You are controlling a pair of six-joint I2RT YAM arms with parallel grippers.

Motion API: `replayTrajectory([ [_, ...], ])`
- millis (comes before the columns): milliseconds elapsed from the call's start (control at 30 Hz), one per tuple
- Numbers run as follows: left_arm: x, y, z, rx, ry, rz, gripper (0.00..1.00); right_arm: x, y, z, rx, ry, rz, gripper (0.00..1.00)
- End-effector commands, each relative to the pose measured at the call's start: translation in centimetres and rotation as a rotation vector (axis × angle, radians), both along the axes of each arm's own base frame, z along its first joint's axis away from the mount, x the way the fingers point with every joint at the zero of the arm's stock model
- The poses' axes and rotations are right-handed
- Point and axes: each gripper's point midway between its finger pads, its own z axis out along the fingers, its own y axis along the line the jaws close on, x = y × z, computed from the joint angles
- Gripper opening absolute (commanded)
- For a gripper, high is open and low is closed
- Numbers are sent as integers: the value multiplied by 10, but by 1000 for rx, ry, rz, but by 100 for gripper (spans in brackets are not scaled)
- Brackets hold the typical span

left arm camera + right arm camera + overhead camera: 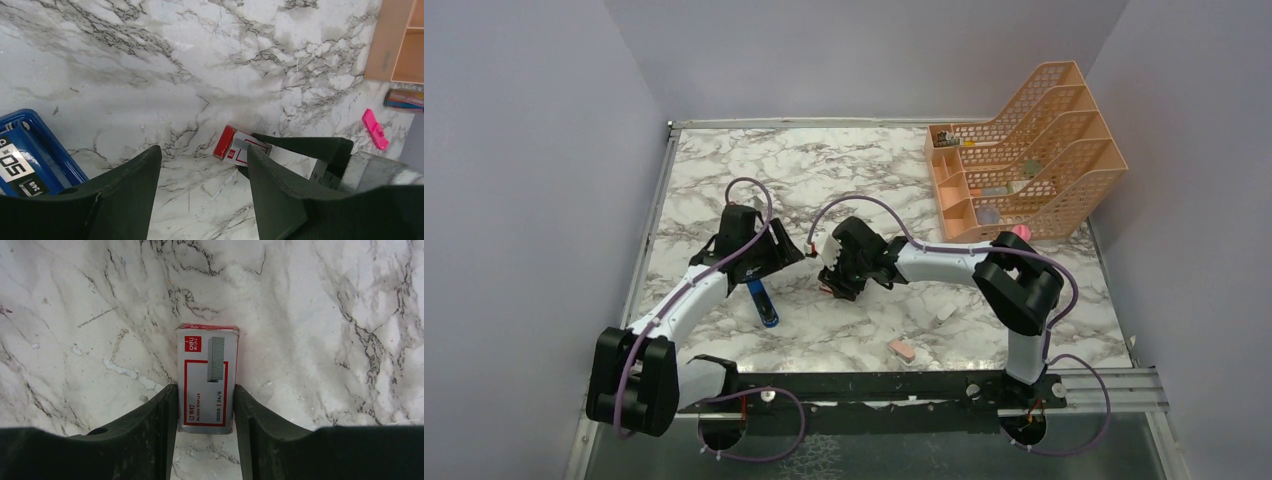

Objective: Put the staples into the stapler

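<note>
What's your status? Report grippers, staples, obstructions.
Left gripper open, empty. Right gripper shut on staple box. Stapler on table beside left gripper. No obstruction between them.

The table (pixel 864 170) is white marble veined grey and black; the staples box (pixel 207 375), centre of the right wrist view, is pale grey-white with a red end, red logo square and red frame, and the right gripper (pixel 206 390) is black. The stapler (pixel 37 150), lower left of the left wrist view, is bright blue with a black-and-white label. In the top view the rack (pixel 1064 150) at upper right is peach and the eraser (pixel 901 350) near the bottom salmon pink.
</note>
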Motion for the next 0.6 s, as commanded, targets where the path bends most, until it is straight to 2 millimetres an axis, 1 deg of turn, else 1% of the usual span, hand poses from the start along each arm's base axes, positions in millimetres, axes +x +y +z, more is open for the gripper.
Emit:
replayTrajectory([
  [0, 8, -13, -2, -84, -57, -26, 64, -7, 0, -5, -2, 46, 30, 45],
  [67, 8, -20, -4, -130, -56, -38, 63, -7, 0, -6, 0, 43, 27, 43],
  [133, 6, -27, -8, -175, -36, -52, 61, -7, 1, -6, 6, 40, 34, 42],
  [167, 8, -32, -6, -202, -51, -68, 60, -6, 2, -5, 8, 35, 38, 41],
  [267, 7, -43, -8, -253, -51, -119, 60, -4, 1, -5, 10, 14, 42, 40],
  [400, 3, -53, -22, -297, 2, -170, 61, -2, 3, -8, 13, 6, 54, 41],
  [567, -1, -66, -31, -326, 27, -222, 60, -1, 3, -10, 11, 1, 54, 43],
])
